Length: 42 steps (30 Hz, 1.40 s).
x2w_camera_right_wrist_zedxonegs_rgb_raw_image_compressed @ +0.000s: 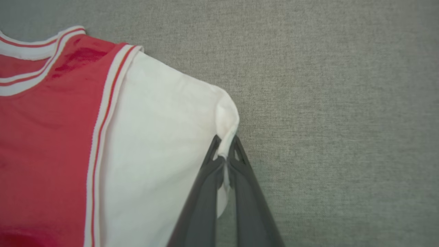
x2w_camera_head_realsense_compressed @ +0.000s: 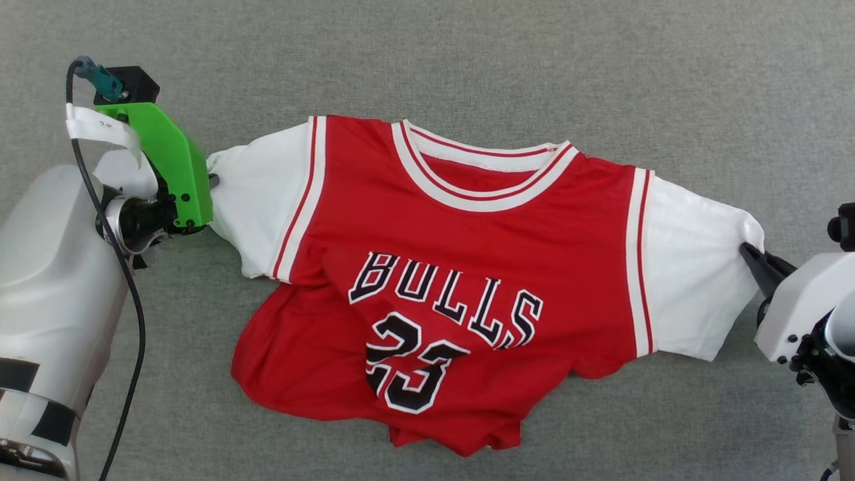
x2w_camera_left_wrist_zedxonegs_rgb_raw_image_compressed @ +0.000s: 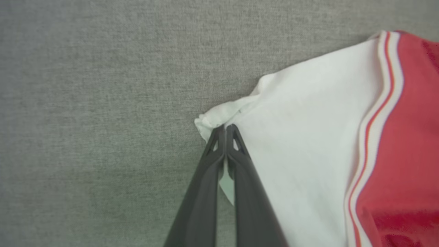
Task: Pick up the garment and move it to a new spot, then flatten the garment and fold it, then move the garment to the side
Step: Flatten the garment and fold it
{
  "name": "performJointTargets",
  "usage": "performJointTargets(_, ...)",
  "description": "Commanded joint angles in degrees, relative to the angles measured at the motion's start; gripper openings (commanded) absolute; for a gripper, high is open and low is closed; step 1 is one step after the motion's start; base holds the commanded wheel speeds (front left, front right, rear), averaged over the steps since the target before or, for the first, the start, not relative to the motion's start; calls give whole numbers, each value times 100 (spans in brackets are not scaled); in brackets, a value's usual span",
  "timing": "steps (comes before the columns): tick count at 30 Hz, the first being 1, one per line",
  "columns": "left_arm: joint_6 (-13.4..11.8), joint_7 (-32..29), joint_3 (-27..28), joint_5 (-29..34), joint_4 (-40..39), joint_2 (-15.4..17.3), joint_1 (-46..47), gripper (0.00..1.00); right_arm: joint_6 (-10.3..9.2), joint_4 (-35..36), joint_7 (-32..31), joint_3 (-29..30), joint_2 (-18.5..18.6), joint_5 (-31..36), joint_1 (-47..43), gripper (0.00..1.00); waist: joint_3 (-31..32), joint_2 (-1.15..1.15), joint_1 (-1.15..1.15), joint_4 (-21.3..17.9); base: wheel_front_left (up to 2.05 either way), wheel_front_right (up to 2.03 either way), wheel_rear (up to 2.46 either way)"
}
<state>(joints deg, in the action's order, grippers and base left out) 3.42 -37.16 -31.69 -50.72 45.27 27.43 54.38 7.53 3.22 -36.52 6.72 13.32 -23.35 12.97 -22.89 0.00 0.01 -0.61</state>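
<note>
The garment (x2w_camera_head_realsense_compressed: 461,267), a red jersey with white short sleeves, black "BULLS" lettering and the number 23, lies face up across the grey cloth surface. Its lower hem is bunched and wrinkled. My left gripper (x2w_camera_head_realsense_compressed: 212,180) pinches the edge of the white sleeve on the left; in the left wrist view the gripper (x2w_camera_left_wrist_zedxonegs_rgb_raw_image_compressed: 225,127) is shut on a fold of that sleeve (x2w_camera_left_wrist_zedxonegs_rgb_raw_image_compressed: 301,137). My right gripper (x2w_camera_head_realsense_compressed: 749,252) holds the tip of the other sleeve; the right wrist view has this gripper (x2w_camera_right_wrist_zedxonegs_rgb_raw_image_compressed: 225,142) shut on that sleeve's (x2w_camera_right_wrist_zedxonegs_rgb_raw_image_compressed: 164,144) hem.
Grey fabric surface (x2w_camera_head_realsense_compressed: 534,60) stretches on all sides of the jersey. A green bracket (x2w_camera_head_realsense_compressed: 175,160) and a black cable (x2w_camera_head_realsense_compressed: 130,314) sit on my left wrist. The pale forearm (x2w_camera_head_realsense_compressed: 47,287) fills the lower left corner.
</note>
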Motion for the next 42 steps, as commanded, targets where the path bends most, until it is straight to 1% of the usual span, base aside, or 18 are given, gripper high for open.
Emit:
performJointTargets(1,31,160,-41,126,-24,-22,-121,0,-4,-2,60,45,46,40,33,0,243,0,-1,141,0,0,0)
performJointTargets(8,22,1016,12,400,-258,120,20,0,-4,-66,193,73,182,190,249,0,606,0,-1,215,0,0,0)
performJointTargets(12,-44,1565,94,516,-283,131,113,0,-4,-349,377,20,292,303,646,0,763,0,-1,213,0,0,0)
performJointTargets(16,-148,2037,162,622,-213,59,312,0,-4,-777,583,-130,382,422,1274,0,817,0,-1,182,0,0,0)
performJointTargets(22,-282,2792,270,848,44,10,921,0,-4,-1638,1064,-423,420,650,2744,0,690,0,-1,49,0,0,0)
performJointTargets(29,-334,3632,359,1191,311,87,2073,0,-4,-2726,1854,-604,354,1009,4823,0,273,0,-1,-105,0,0,0)
performJointTargets(34,-432,4149,583,1245,487,180,2928,0,-4,-3416,2390,-665,299,1274,6150,0,-3,0,-1,-170,0,0,0)
performJointTargets(37,-418,4335,656,1271,569,243,3342,0,-4,-3767,2645,-690,270,1399,6794,0,-149,0,-1,-186,0,0,0)
performJointTargets(42,-337,4383,716,1255,748,301,3881,0,-4,-4277,3007,-789,236,1511,7708,0,-464,0,-1,-172,0,0,0)
